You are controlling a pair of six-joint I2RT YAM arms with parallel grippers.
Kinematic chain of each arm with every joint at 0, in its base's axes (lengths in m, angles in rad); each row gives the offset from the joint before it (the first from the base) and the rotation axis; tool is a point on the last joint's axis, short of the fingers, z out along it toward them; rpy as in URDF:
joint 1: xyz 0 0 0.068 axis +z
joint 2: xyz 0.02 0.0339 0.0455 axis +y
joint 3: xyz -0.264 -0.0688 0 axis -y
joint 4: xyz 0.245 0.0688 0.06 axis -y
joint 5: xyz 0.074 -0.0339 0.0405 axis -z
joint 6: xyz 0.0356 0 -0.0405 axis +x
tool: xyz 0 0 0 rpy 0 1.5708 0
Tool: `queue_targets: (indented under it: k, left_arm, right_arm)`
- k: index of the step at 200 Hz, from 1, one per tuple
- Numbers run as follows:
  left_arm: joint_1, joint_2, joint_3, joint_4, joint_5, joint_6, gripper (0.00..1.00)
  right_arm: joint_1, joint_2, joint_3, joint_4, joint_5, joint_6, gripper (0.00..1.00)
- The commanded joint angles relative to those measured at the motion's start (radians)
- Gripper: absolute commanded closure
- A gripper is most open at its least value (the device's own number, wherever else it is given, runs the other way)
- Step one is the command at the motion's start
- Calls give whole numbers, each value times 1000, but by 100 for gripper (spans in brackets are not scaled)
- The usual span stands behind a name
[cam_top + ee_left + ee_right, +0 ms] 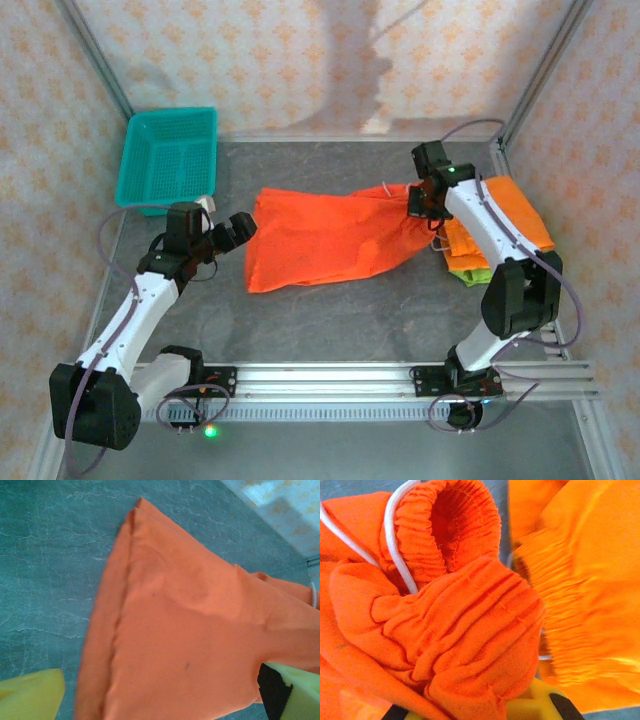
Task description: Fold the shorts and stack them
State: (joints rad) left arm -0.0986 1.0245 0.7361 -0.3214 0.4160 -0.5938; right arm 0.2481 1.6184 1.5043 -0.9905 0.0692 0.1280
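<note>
Orange shorts (pixel 330 235): unfolded on worktop (pixel 330 320); waistband (pixel 465 645) clamped by right end effector (pixel 420 200). Left end effector (pixel 240 228): fingers apart. Folded stack (pixel 515 215): one more due.

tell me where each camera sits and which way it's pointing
top external: above and behind, looking down at table, left arm, right arm, spread orange shorts
left wrist: on left arm, facing down at the shorts' leg hem; yellow fingers apart
right wrist: on right arm, close on the bunched waistband; one finger below
shared: all three show those shorts
</note>
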Motion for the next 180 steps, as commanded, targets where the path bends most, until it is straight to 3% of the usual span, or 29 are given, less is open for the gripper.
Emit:
queue_targets:
  k: [1, 64, 94, 113, 125, 139, 157, 180]
  left_arm:
    - [-11, -3, 15, 13, 17, 17, 0]
    - [-14, -6, -6, 19, 13, 12, 0]
    - [-14, -3, -21, 27, 3, 3, 0]
    - [-14, -3, -34, 33, -11, -14, 0]
    - [-14, -5, -50, 44, -24, -34, 0]
    - [-13, -13, -74, 70, -41, -62, 0]
    - [-14, -34, -98, 93, -58, -90, 0]
    - [-14, -81, -103, 90, -80, -98, 0]
  right_arm:
    - [22, 4, 101, -139, 220, -77, 100]
    - [177, 154, 383, -314, 571, -101, 100]
    - [318, 261, 493, -434, 657, 23, 100]
    - [433, 358, 595, -525, 646, 151, 100]
    - [514, 423, 650, -539, 602, 209, 92]
    - [598, 494, 699, -491, 482, 218, 76]
    - [653, 549, 732, -372, 155, 184, 50]
    - [650, 475, 658, -181, -217, 228, 36]
